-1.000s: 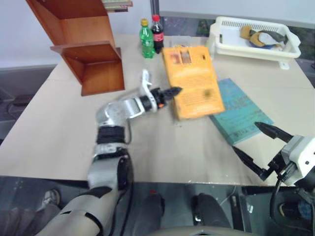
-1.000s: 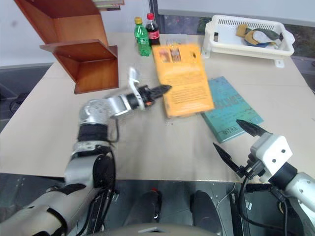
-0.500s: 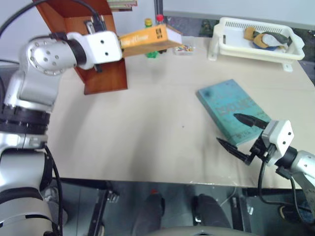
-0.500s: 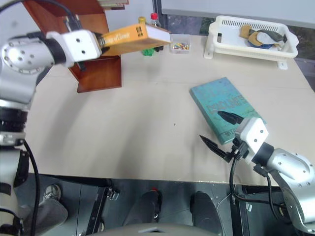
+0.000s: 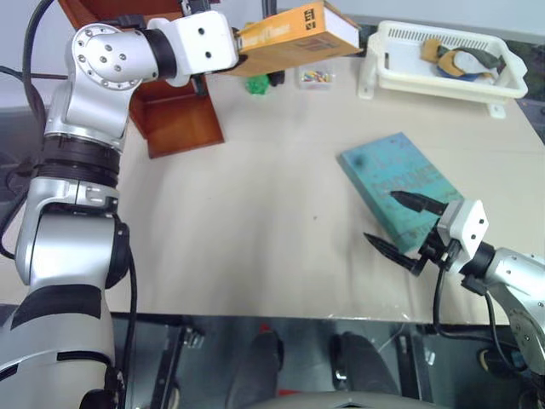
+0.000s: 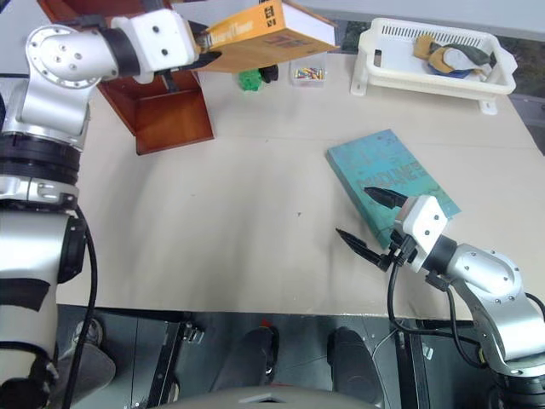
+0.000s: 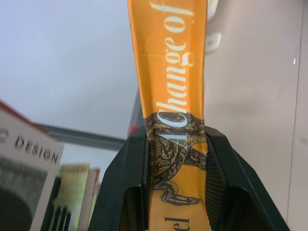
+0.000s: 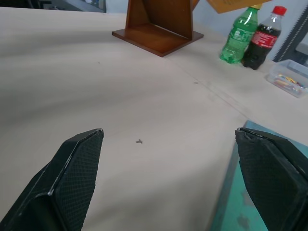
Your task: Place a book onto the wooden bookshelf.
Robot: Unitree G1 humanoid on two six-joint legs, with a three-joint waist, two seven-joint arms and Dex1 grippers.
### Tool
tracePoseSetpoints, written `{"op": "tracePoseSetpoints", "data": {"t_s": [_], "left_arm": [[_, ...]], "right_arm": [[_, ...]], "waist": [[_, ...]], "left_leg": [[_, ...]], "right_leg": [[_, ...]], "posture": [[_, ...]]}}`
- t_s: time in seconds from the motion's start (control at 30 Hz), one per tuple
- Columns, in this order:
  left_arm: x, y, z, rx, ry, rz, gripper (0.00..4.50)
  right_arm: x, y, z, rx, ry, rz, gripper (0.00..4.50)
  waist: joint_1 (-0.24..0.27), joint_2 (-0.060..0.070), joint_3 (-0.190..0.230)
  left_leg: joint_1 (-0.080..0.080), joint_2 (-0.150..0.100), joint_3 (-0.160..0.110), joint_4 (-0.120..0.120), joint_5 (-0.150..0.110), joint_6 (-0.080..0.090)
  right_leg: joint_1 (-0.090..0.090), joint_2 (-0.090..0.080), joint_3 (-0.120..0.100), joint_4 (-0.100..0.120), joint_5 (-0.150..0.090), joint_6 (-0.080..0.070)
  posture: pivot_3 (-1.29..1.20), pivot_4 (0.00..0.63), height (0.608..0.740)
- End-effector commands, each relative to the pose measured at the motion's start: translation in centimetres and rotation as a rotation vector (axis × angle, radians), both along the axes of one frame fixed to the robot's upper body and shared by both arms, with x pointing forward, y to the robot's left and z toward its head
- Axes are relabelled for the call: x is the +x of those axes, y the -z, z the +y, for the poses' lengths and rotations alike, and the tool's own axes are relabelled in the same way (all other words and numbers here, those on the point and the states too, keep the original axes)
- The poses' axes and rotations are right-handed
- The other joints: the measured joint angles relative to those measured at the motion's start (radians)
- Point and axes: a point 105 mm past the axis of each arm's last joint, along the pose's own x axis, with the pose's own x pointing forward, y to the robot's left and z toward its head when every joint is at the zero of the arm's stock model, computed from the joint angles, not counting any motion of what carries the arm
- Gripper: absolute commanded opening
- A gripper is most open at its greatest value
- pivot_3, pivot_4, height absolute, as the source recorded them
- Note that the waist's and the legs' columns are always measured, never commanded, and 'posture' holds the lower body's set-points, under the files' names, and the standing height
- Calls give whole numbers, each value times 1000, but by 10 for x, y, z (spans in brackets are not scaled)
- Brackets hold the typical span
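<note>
The orange-yellow book (image 5: 294, 34) is held up in the air, spine toward me, beside the upper part of the wooden bookshelf (image 5: 183, 119) at the table's far left. My left gripper (image 5: 243, 47) is shut on the book's spine end. The left wrist view shows the spine (image 7: 168, 72) clamped between both black fingers (image 7: 130, 183). My right gripper (image 5: 383, 217) stands open, low over the table near its front right. One finger reaches over the near corner of a teal-green book (image 5: 396, 175), and nothing is between the fingers. The shelf's base (image 8: 159, 24) shows far ahead in the right wrist view.
A white plastic basket (image 5: 426, 81) with items stands at the back right. A green bottle (image 8: 238, 33) and a cola bottle (image 8: 260, 36) stand behind the shelf's base, next to a small clear box (image 5: 315, 77). Other books (image 7: 29, 168) stand on the shelf.
My left arm has lifted the orange book off the table and swung it up beside the shelf, much higher than about a second ago. The right gripper moved in to the teal book's corner.
</note>
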Motion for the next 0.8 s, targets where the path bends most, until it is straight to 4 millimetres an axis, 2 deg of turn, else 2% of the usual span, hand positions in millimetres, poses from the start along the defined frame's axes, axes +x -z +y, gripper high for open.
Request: {"op": "tracePoseSetpoints", "data": {"t_s": [0.03, 0.2, 0.37, 0.53, 0.63, 0.73, 0.8], "left_arm": [[-7, -41, 11, 46, -59, -178, 971], [-4, -62, 54, 157, -283, -190, 971], [-5, -63, 105, 207, -509, -77, 971], [-1, -29, 165, 261, -740, 48, 971], [3, -8, 181, 230, -802, 95, 971], [6, 12, 193, 216, -840, 134, 971], [7, 18, 198, 215, -861, 137, 971]], "right_arm": [[-4, -7, -1, 5, 12, -48, 4500], [-6, -4, 1, 17, 20, -47, 4500], [-1, -3, 6, 31, 0, -49, 4500], [6, -5, 11, 38, -25, -63, 4500], [8, -12, 14, 48, -46, -87, 4500], [10, -34, 21, 114, -81, -138, 4500], [12, -49, 27, 154, -110, -166, 4500]], "waist": [[0, 0, 0], [-17, 0, 0], [-22, 0, 0], [-24, 0, 0], [-27, 0, 0], [-44, 0, 0], [-52, 0, 0]], "left_leg": [[0, 0, 0, 0, 0, 1], [1, 0, 1, 0, -1, 2], [2, 0, 1, 1, -1, 2], [3, 0, 1, 3, -1, 2], [2, 1, 2, 6, -1, 2], [4, 1, 4, 6, -1, 2], [5, 2, 5, 6, -1, 2]], "right_leg": [[0, 0, 0, 1, 0, 0], [-2, 1, 2, 4, 0, 0], [-2, 1, 2, 7, 0, 0], [-2, 1, 2, 10, 0, 0], [-2, 1, 2, 11, 0, 0], [-2, 2, 6, 13, 0, 0], [-2, 3, 7, 14, 0, 0]], "posture": [[0, 150, 740], [0, 150, 740], [0, 150, 740], [0, 150, 740], [0, 150, 740], [0, 150, 740], [0, 150, 740]]}}
